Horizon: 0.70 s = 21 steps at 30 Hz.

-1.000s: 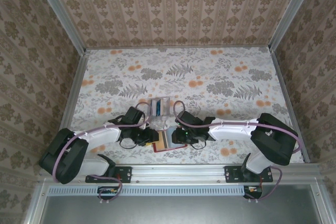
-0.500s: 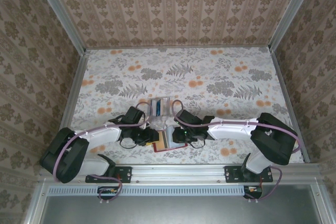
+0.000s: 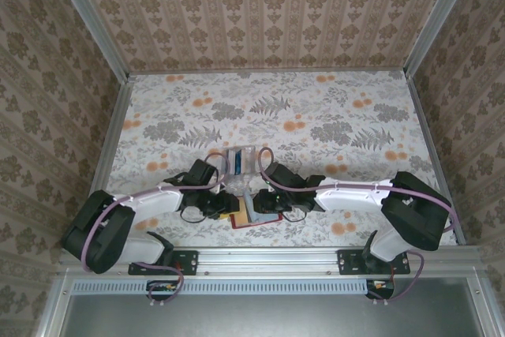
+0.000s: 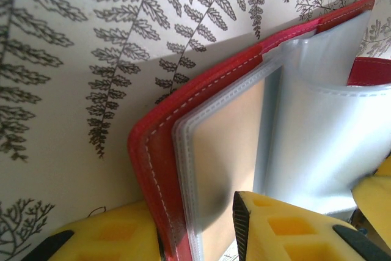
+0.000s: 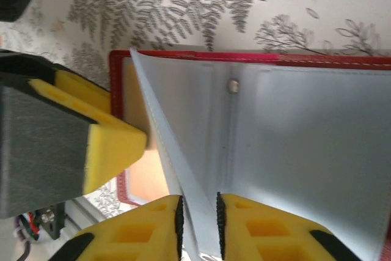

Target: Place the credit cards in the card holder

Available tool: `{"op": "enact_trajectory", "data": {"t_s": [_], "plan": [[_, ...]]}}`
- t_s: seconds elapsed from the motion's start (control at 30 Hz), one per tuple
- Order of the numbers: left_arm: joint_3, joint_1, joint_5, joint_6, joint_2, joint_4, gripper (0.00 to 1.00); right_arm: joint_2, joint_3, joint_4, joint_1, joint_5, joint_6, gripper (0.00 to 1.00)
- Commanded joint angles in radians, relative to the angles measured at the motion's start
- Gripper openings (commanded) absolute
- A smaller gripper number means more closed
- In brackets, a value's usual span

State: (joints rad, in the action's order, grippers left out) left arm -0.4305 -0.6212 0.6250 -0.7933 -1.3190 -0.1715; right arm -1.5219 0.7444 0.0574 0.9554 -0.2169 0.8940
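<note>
Now we see the table [image 3: 316, 116] bearing the card holder [image 3: 246, 221], open near its front edge between both arms. Our left gripper [image 4: 198, 227] rests, part open, on the red cover and first pocket (a tan card [image 4: 226, 151] sits inside), likely to pin the book flat. Our right gripper [image 5: 198, 212], nearly closed, pinches one clear pocket leaf [image 5: 165, 132] upright, we judge to expose a slot. Spare credit cards [image 3: 239, 160] lie just beyond.

overhead camera looks down; both wrist cameras closely share the card holder [image 4: 149, 163].
</note>
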Motion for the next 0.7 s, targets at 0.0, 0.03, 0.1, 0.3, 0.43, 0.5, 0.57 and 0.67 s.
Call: {"op": "enact_trajectory", "data": {"t_s": [0.0, 0.03, 0.1, 0.3, 0.43, 0.5, 0.57, 0.67], "plan": [[-0.011, -0.002, -0.021, 0.016, -0.022, 0.027, 0.36, 0.021, -0.023, -0.082, -0.001, -0.050, 0.000, 0.29], [-0.010, 0.001, -0.015, 0.013, -0.018, 0.032, 0.36, 0.018, -0.026, -0.095, -0.001, -0.057, 0.001, 0.30], [0.007, 0.014, 0.001, -0.014, 0.000, 0.064, 0.37, 0.010, -0.025, -0.107, -0.001, -0.067, 0.006, 0.32], [0.050, 0.089, 0.048, -0.034, 0.086, 0.073, 0.40, -0.023, -0.028, -0.146, 0.000, -0.089, 0.016, 0.38], [0.076, 0.141, 0.041, -0.043, 0.158, 0.041, 0.42, -0.036, -0.030, -0.153, -0.001, -0.091, 0.019, 0.42], [0.079, 0.157, 0.027, -0.034, 0.189, 0.011, 0.43, -0.034, -0.031, -0.138, -0.001, -0.076, 0.017, 0.42], [0.078, 0.158, 0.027, -0.029, 0.207, -0.005, 0.44, -0.030, -0.024, -0.103, -0.001, -0.055, 0.015, 0.42], [0.075, 0.158, 0.025, -0.019, 0.212, -0.018, 0.45, -0.014, -0.024, -0.075, -0.001, -0.035, -0.001, 0.42]]}}
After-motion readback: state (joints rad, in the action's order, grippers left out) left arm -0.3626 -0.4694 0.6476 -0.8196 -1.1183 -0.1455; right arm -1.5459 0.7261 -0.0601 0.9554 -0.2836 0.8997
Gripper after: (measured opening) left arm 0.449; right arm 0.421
